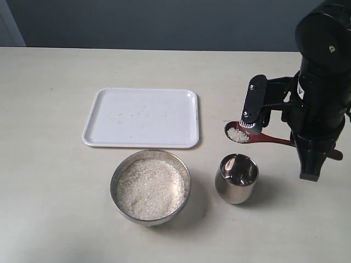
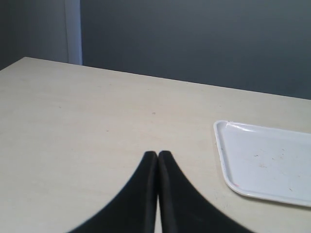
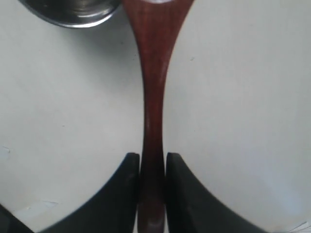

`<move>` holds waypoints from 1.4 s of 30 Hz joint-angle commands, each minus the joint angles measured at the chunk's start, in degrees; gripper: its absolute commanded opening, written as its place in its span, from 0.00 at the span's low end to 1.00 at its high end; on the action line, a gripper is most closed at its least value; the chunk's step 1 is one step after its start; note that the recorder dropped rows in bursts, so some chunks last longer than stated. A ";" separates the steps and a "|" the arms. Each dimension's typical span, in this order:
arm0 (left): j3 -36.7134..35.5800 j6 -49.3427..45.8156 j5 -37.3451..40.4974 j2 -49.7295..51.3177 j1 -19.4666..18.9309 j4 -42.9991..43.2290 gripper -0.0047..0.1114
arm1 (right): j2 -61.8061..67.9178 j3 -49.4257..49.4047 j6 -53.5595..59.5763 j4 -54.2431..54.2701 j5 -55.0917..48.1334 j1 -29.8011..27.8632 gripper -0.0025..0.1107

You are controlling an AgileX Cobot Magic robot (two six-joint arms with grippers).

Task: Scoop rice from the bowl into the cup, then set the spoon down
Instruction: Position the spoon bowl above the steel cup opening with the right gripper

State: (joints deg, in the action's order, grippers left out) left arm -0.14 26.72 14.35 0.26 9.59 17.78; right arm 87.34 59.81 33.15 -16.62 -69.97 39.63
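Note:
The steel bowl (image 1: 151,186) sits near the table's front, filled with white rice (image 1: 149,189). To its right stands the shiny steel cup (image 1: 236,178); its rim (image 3: 73,12) shows in the right wrist view. My right gripper (image 3: 152,158) is shut on the handle of the reddish-brown spoon (image 3: 153,97). The spoon (image 1: 258,135) hangs level just behind and above the cup, with a small heap of rice (image 1: 238,135) in its head. My left gripper (image 2: 158,154) is shut on nothing, over bare table left of the tray, and is out of the exterior view.
A white rectangular tray (image 1: 141,117) lies behind the bowl; its corner (image 2: 262,162) shows in the left wrist view. The right arm (image 1: 321,87) stands tall at the table's right side. A dark wall runs behind the table.

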 commanded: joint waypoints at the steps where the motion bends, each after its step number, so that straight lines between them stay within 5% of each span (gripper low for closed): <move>1: 0.14 0.15 -0.63 -0.26 0.21 -0.14 0.04 | -0.48 -2.16 0.74 0.46 0.01 -0.33 0.02; 42: 0.14 0.15 -0.63 -0.26 0.21 -0.14 0.04 | 0.87 -6.42 -6.78 -4.70 5.49 -0.22 0.02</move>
State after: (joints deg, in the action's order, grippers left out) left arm -0.14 26.72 14.35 0.26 9.59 17.78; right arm 88.11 53.46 26.93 -20.86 -64.83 39.63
